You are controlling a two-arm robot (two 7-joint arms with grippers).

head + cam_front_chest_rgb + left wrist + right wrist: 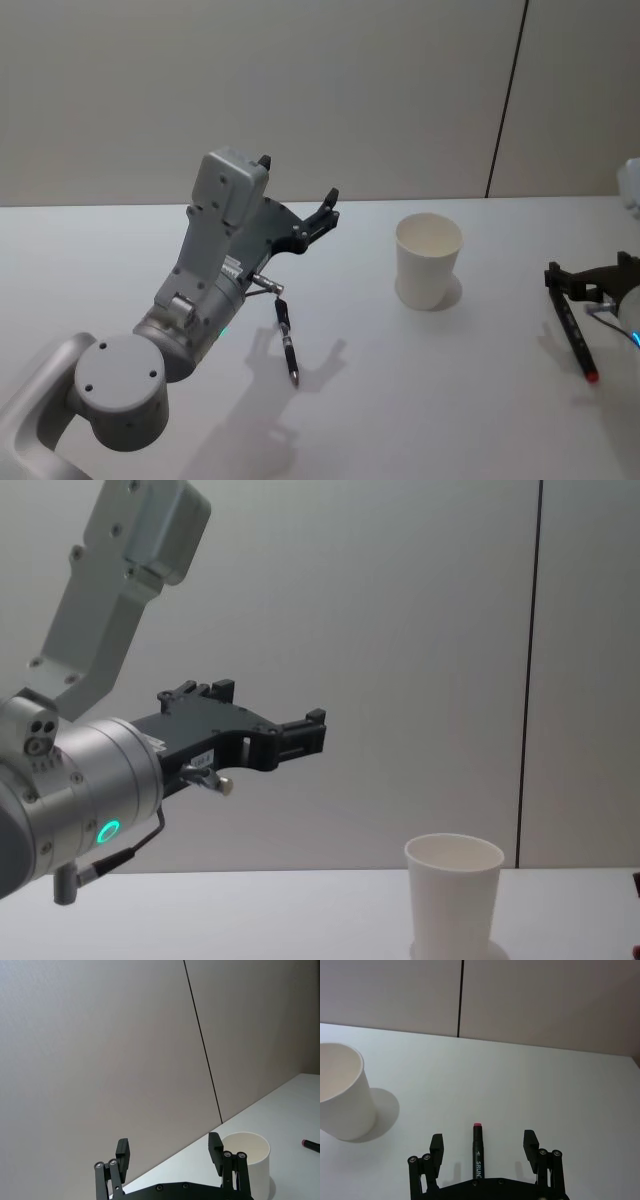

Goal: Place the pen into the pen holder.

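The pen holder (428,261), a white paper cup, stands upright on the white table (450,400). A black pen (287,341) lies on the table below my raised left arm. My left gripper (298,178) is open and empty, held high in the air left of the cup (452,895). The left wrist view shows its fingers (123,1153) spread, with the cup (247,1157) beyond them. A second black pen with a red tip (577,335) lies at the right. My right gripper (590,276) hovers open over it; this pen (477,1152) lies midway between the fingers (436,1143), untouched.
A plain grey wall with a dark vertical seam (507,100) stands behind the table. The table surface between the cup (340,1092) and the red-tipped pen (311,1144) is bare white.
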